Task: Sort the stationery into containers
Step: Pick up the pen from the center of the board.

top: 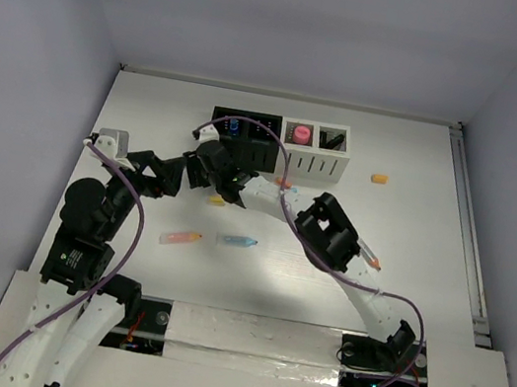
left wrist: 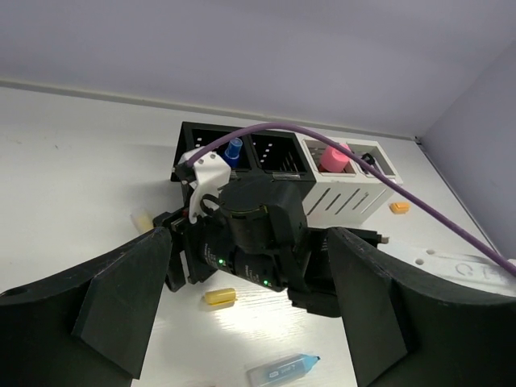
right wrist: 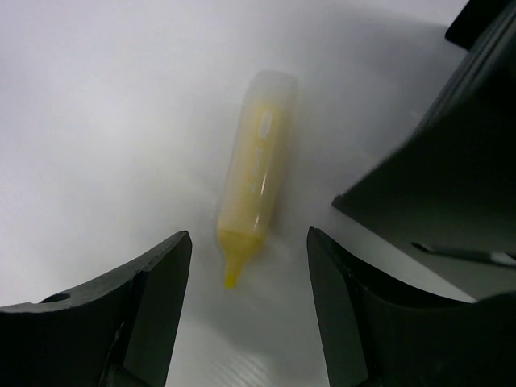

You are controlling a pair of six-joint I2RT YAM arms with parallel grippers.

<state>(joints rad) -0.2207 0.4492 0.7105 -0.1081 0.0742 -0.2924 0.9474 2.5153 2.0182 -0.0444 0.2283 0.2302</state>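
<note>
Below right end effector [right wrist: 247, 242], yellow highlighter [right wrist: 254, 161], label unreadable.

We count four holders [top: 308, 165] joined in one row, two black and two white. Three things stand inside them: one blue pen [left wrist: 233, 149], one pink piece [left wrist: 333, 157] and one dark piece [top: 330, 139].

Six things lie loose on the table [top: 410, 240]: one blue marker [top: 238, 241], one pink-and-orange marker [top: 181, 237], one orange-tipped pen [top: 368, 257], one pale yellow highlighter [right wrist: 254, 181], one short yellow bit [left wrist: 219, 297] and one small orange bit [top: 378, 179]. The two arms, left [top: 83, 223] and right [top: 333, 235], cover part of the table, so our loose count may run short.
</note>
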